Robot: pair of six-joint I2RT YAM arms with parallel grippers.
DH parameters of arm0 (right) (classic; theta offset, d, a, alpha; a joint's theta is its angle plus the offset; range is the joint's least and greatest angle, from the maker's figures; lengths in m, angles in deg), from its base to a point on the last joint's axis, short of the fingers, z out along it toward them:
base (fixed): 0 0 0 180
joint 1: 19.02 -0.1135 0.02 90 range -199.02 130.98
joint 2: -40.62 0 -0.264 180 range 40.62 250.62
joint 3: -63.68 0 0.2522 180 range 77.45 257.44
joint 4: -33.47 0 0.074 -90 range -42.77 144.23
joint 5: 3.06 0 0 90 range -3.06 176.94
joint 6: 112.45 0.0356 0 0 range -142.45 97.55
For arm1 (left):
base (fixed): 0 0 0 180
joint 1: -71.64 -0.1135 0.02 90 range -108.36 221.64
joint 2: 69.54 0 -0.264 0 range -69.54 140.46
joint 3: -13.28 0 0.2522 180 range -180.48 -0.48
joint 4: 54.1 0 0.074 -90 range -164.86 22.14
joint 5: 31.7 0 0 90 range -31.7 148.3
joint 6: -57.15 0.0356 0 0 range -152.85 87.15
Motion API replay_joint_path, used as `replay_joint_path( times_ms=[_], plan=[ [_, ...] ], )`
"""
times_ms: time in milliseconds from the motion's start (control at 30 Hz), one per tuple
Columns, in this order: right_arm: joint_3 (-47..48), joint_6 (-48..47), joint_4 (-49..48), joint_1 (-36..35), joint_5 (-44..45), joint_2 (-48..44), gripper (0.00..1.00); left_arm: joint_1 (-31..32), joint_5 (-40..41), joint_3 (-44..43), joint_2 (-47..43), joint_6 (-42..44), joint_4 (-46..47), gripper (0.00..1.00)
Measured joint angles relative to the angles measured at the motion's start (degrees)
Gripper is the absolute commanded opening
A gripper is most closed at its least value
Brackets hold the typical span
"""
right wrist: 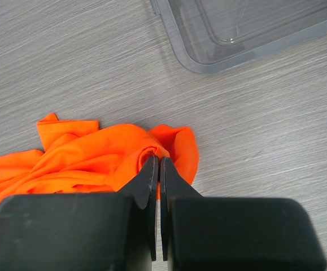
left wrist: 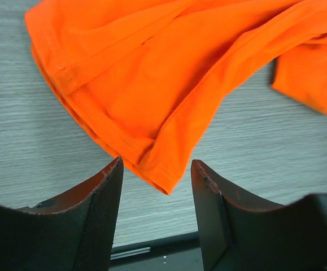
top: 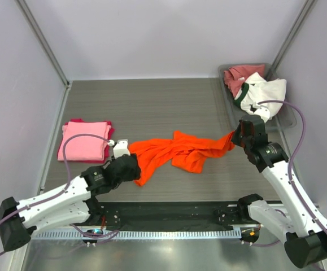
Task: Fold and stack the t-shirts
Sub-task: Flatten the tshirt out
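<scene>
The bright orange t-shirt (top: 177, 151) lies crumpled and stretched across the middle of the table. My right gripper (top: 238, 135) is shut on its right end, pinching a fold of orange cloth (right wrist: 152, 152). My left gripper (top: 130, 168) is open at the shirt's left end, and a hemmed corner (left wrist: 157, 169) lies on the table just ahead of the gap between its fingers. A folded light pink shirt (top: 85, 140) lies on a magenta one (top: 76, 121) at the left. A dusty rose-red shirt (top: 239, 76) and a white one with a dark green collar (top: 262, 90) lie in the bin.
A clear plastic bin (top: 287, 116) stands at the back right; its corner shows in the right wrist view (right wrist: 208, 51). White walls close in the table on three sides. A black rail (top: 169, 212) runs along the near edge.
</scene>
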Motion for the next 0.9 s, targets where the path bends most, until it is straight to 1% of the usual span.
replay_joint_path(
  times_ms=[133, 300, 467, 633, 733, 900],
  plan=[
    [-0.2, 0.0, 0.0, 0.0, -0.3, -0.3, 0.01, -3.3, -6.0, 0.9, 4.6, 1.4, 2.1, 0.44],
    [-0.7, 0.0, 0.0, 0.0, -0.8, -0.4, 0.01, -4.7, -10.5, 1.1, 8.2, 2.3, 4.0, 0.43],
    [-1.3, -0.2, 0.0, 0.0, -0.9, -0.8, 0.01, -5.2, -12.5, 1.4, 11.3, 2.6, 5.9, 0.42],
    [-1.4, -0.3, 0.0, 0.0, -1.3, -1.2, 0.01, -5.6, -12.5, 1.4, 14.7, 2.7, 6.6, 0.41],
    [-1.5, -0.4, 0.0, 0.0, -1.5, -1.4, 0.01, -6.3, -12.5, 1.4, 16.5, 2.8, 6.8, 0.39],
    [-1.9, -0.5, 0.0, 0.0, -1.5, -1.4, 0.01, -7.8, -13.3, 1.6, 18.5, 2.9, 8.0, 0.38]
  ],
)
